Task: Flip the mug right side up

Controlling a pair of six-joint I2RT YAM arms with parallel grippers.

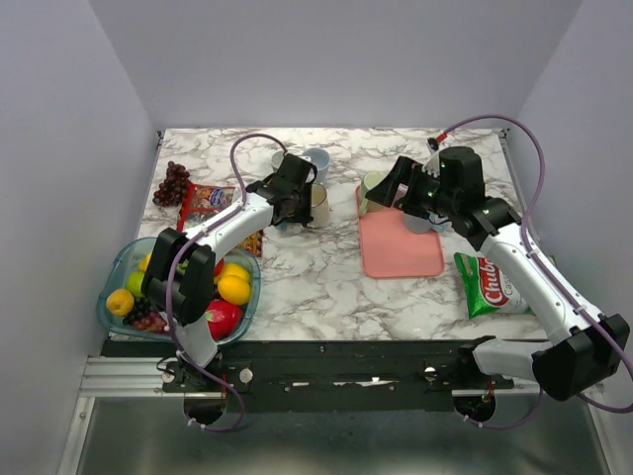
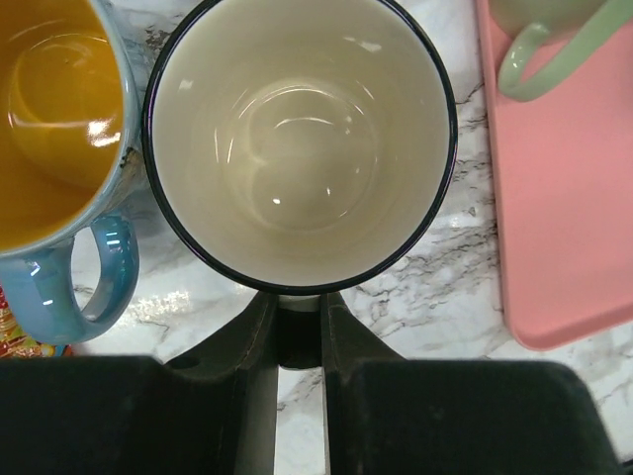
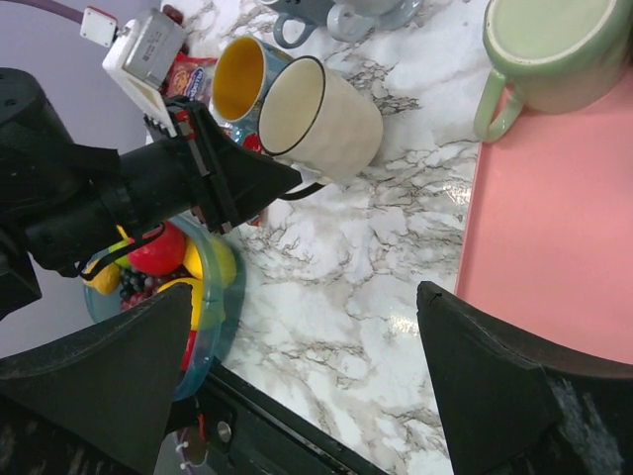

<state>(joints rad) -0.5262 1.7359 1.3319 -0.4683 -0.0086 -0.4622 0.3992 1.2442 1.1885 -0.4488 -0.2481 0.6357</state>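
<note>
Marble counter with a cream mug directly ahead of the left fingers. A blue mug crowds it on one side of those fingers. The likely risk is that the cream mug swivels, or rocks into the blue mug if let go while tilted, because the left fingers pinch only its thin dark handle. The cream mug has a dark rim and a glossy, empty interior. Its mouth opens toward the wrist camera, so it seems upright (its base is hidden). The right fingers are spread wide and empty, well apart from it.
</note>
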